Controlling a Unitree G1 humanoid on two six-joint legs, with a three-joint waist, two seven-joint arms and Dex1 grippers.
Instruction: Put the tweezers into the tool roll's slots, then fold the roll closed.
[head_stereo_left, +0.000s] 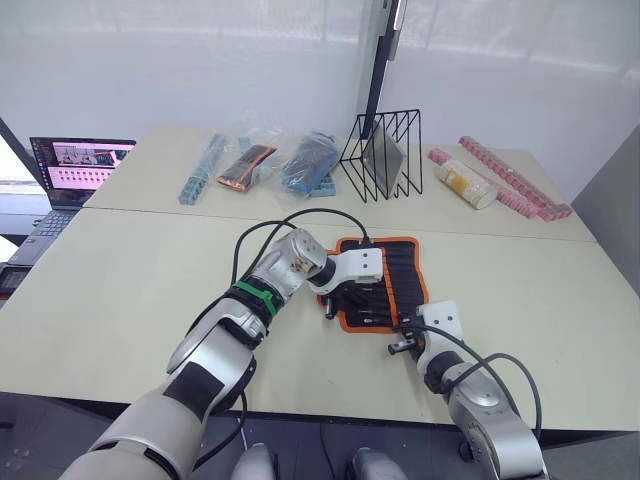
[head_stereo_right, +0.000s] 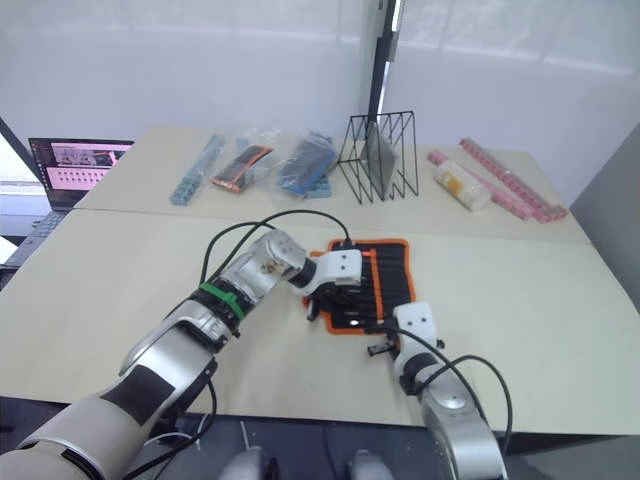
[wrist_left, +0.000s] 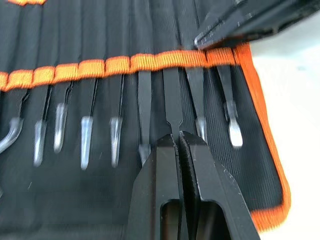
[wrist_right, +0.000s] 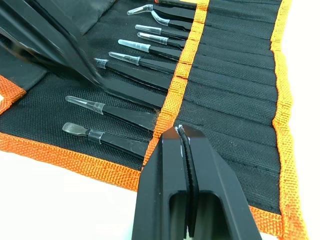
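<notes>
The tool roll (head_stereo_left: 404, 266) lies open and flat on the near table, black with orange binding. Several tweezers (wrist_right: 134, 60) sit side by side in the slots (wrist_left: 117, 65), their clear-capped tips sticking out below the orange trim. My left gripper (wrist_left: 178, 137) hovers over the roll's near left part, shut on the thin end of one tweezer (wrist_left: 173, 102) whose body runs under the trim. At the roll's near right corner, my right gripper (wrist_right: 180, 131) is shut, with its tips resting on the orange slot trim (wrist_right: 186, 60).
On the far table stand a black wire rack (head_stereo_left: 385, 155), bagged items (head_stereo_left: 245, 165), a blue pack (head_stereo_left: 308, 165), a cylinder (head_stereo_left: 466, 185) and pink strips (head_stereo_left: 512, 176). A laptop (head_stereo_left: 70, 170) sits at the far left. A seam joins the two tables.
</notes>
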